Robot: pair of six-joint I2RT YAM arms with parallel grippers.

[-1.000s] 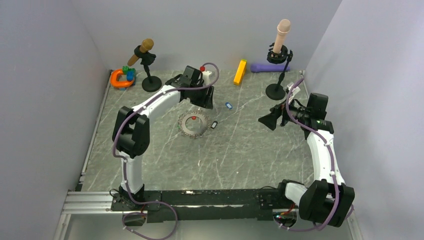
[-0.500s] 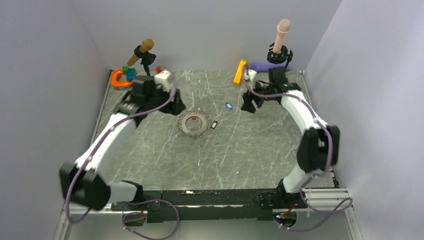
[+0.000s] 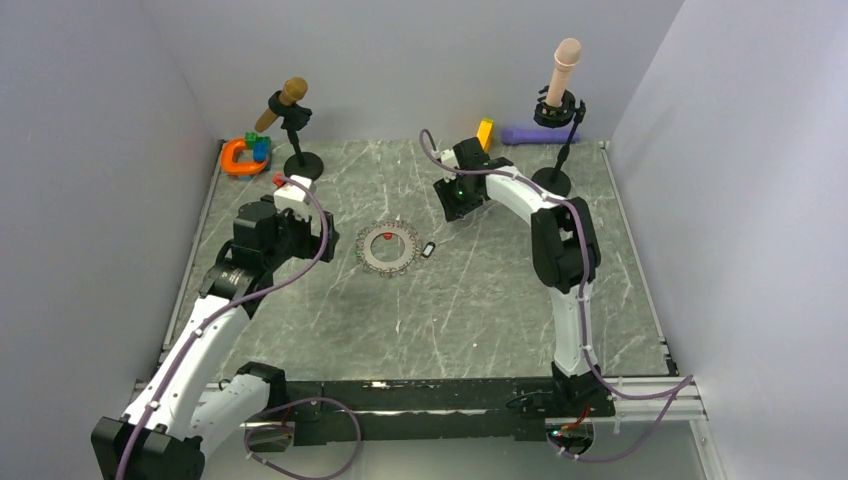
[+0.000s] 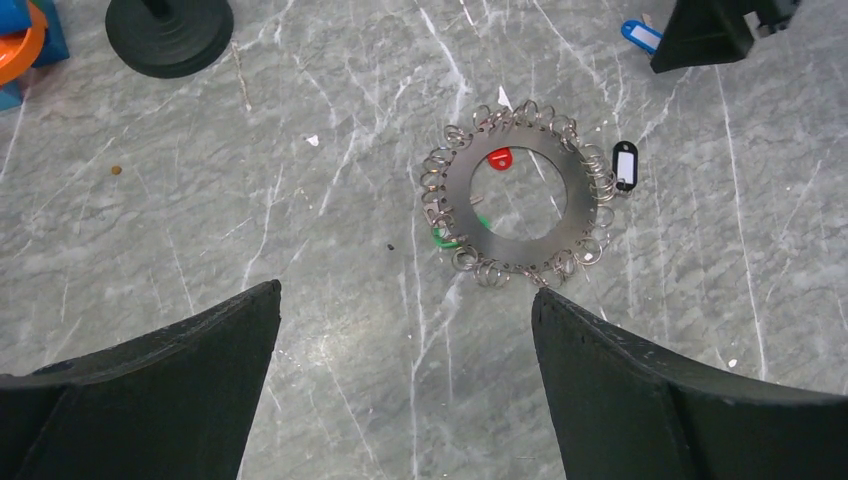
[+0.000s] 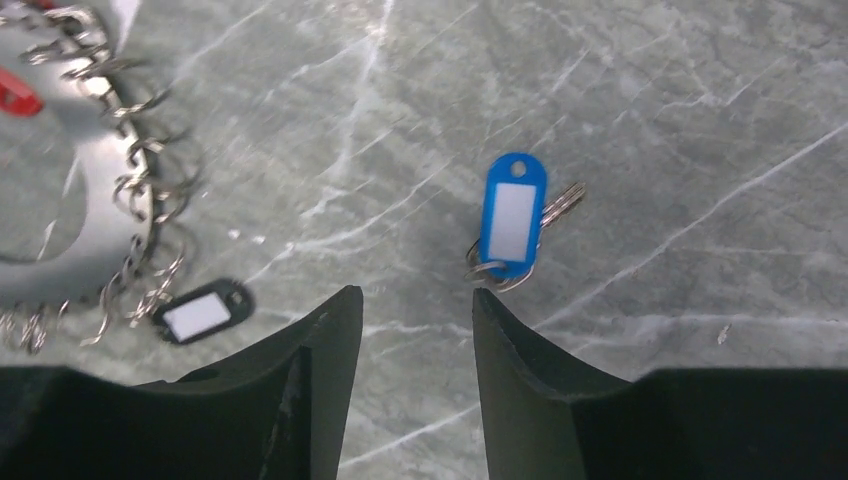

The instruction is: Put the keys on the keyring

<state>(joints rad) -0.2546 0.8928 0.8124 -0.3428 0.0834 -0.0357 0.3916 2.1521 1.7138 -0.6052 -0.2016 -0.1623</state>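
The grey keyring lies flat mid-table, fringed with small loops. A red key rests inside its hole, and a green key pokes out under its rim. The black key sits right beside the ring's right edge. A blue key lies apart on the table, just beyond my right gripper. That gripper is open with a narrow gap and nothing between its fingers. My left gripper is wide open, left of the ring, touching nothing. My right gripper hides the blue key from above.
An orange C-shaped toy and a black stand with a brown microphone are at the back left. A yellow block, a purple object and a second stand are at the back right.
My left arm has drawn back leftward from the ring and its jaws have opened wide. The right arm has swung left across the table to the blue key, its jaws narrowing.
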